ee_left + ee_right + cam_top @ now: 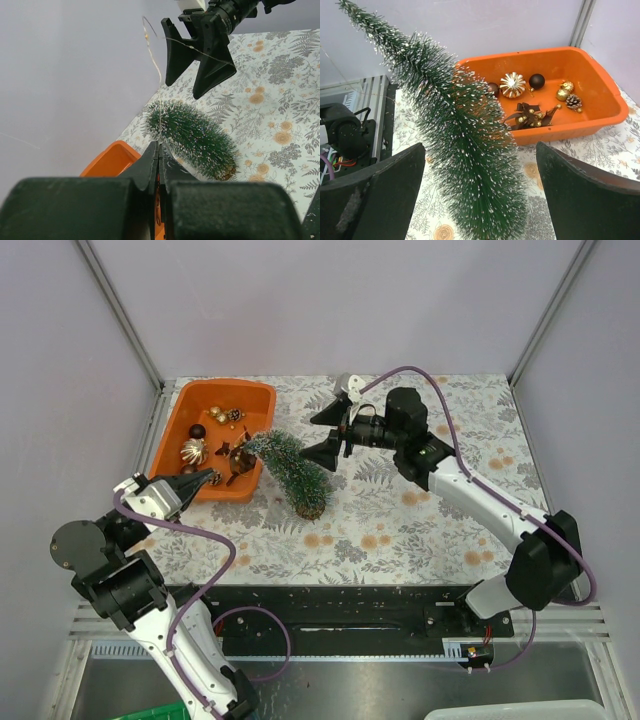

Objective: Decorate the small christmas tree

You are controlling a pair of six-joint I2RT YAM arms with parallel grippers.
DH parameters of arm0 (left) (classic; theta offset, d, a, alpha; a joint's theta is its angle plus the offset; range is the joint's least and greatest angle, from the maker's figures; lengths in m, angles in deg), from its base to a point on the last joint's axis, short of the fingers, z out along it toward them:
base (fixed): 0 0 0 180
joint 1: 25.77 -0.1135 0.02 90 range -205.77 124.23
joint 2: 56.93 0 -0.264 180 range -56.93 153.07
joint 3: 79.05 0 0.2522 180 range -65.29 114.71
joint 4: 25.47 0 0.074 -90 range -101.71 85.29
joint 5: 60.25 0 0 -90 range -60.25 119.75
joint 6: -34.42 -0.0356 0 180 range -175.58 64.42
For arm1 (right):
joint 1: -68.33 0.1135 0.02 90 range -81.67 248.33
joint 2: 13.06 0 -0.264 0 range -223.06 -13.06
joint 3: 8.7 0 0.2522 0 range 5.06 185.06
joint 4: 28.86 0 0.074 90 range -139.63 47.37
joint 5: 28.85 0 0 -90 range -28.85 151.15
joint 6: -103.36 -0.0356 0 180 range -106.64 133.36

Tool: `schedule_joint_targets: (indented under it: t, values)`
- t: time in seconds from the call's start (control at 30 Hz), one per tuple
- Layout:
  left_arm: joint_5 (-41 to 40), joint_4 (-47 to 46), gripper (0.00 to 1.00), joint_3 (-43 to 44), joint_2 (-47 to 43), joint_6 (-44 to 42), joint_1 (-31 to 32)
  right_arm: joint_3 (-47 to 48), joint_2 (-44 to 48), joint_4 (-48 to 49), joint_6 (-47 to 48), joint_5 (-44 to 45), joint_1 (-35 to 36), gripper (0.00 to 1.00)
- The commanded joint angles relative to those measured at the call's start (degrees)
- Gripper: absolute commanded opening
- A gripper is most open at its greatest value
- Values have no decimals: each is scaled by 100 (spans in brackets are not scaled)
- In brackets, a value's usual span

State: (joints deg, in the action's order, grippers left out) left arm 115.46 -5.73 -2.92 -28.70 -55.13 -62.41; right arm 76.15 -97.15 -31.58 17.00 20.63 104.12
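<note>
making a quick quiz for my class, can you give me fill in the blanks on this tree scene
1. The ornaments lie in a tray coloured ___.
2. The right claw, beside the tree, is ___.
3. The left claw is ___.
4. The tree is tilted, with its tip toward the ___.

Missing words: orange; open; shut; tray

Pale lilac-grey wall panels (330, 300) close in the back and both sides, meeting at slim metal posts (118, 310). The table (400, 540) wears a cloth (480, 410) printed with grey ferns and orange flowers. The light is soft and even.
</note>
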Motion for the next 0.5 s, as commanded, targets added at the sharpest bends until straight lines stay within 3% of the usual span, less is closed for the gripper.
schedule_joint_targets:
  t: [0.0,0.27,0.37,0.47]
  values:
    - [1097,-211,0,-58,42,-150,17,335,-265,530,-215,-309,42,99]
    - [1079,-290,0,-128,104,-194,17,599,-660,345,295,113,411,99]
    - [913,-281,0,-129,200,-212,8,573,-731,511,243,201,437,83]
    - [746,-281,0,-146,306,-229,17,494,-731,626,172,202,438,57]
